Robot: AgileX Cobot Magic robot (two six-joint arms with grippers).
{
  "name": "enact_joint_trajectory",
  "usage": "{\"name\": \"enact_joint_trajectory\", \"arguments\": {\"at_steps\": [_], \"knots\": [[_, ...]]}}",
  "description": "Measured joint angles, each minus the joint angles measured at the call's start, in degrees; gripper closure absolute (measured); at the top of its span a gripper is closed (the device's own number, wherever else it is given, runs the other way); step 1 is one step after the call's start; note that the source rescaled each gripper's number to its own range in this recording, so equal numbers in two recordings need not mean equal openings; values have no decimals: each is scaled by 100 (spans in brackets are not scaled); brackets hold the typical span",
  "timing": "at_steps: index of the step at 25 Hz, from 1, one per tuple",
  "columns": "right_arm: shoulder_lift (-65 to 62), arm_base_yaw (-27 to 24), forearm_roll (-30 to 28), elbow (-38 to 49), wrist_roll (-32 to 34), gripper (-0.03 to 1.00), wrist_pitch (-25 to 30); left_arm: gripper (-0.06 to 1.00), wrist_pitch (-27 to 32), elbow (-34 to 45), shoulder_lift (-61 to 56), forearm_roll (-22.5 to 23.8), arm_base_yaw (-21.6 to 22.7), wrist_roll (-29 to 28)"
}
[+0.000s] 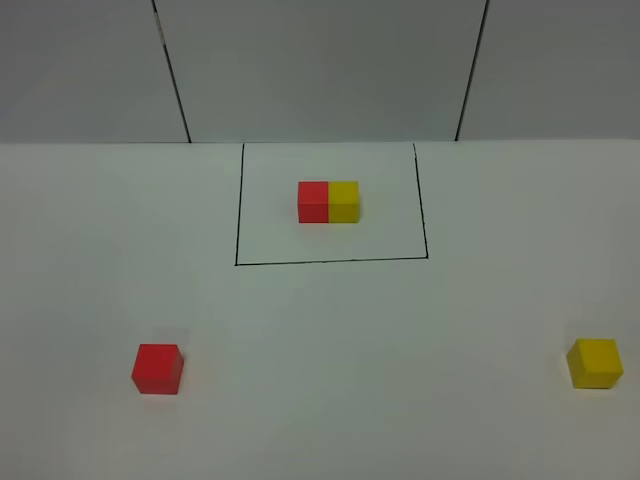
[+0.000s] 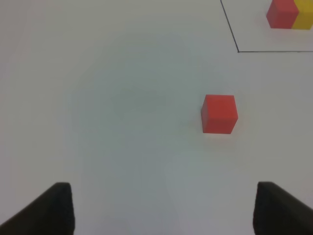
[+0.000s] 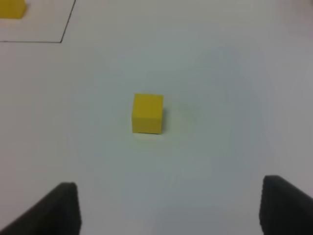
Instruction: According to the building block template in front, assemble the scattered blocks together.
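The likeliest slip from here, I judge, is a fingertip coming down on a loose cube instead of beside it. The red cube [image 1: 157,368] is not centred between the fingers of the left hand [image 2: 164,210] but sits square to them, so a straight drop could knock it skidding across the smooth bench [image 1: 350,400]. A second risk is joining the cubes in the wrong order, or with a gap. The template pair [image 1: 328,201] shows red on the left and yellow on the right, faces flush (both hands meeting mid-bench could also bump each other). Both hands are spread wide with nothing between the fingers. The red cube lies ahead of the left hand, clear of both fingertips and nearer the line of one finger. The yellow cube [image 1: 595,362] lies ahead of the right hand [image 3: 171,208], closer to centre, also untouched. The two loose cubes rest well apart at the near left and near right of the bench, outside the black outline [image 1: 330,262] that frames the template.
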Motion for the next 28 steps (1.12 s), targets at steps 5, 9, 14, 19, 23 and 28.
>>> {"name": "enact_joint_trajectory", "arguments": {"at_steps": [5, 9, 14, 19, 23, 28], "knots": [[0, 0, 0, 0, 0, 42, 0, 17, 0, 0, 0, 0, 0, 0], [0, 0, 0, 0, 0, 42, 0, 17, 0, 0, 0, 0, 0, 0], [0, 0, 0, 0, 0, 42, 0, 17, 0, 0, 73, 30, 0, 0], [0, 0, 0, 0, 0, 42, 0, 17, -267, -143, 775, 56, 0, 189], [0, 0, 0, 0, 0, 42, 0, 17, -608, -481, 1762, 56, 0, 252], [0, 0, 0, 0, 0, 42, 0, 17, -659, -1093, 3168, 56, 0, 297]]}}
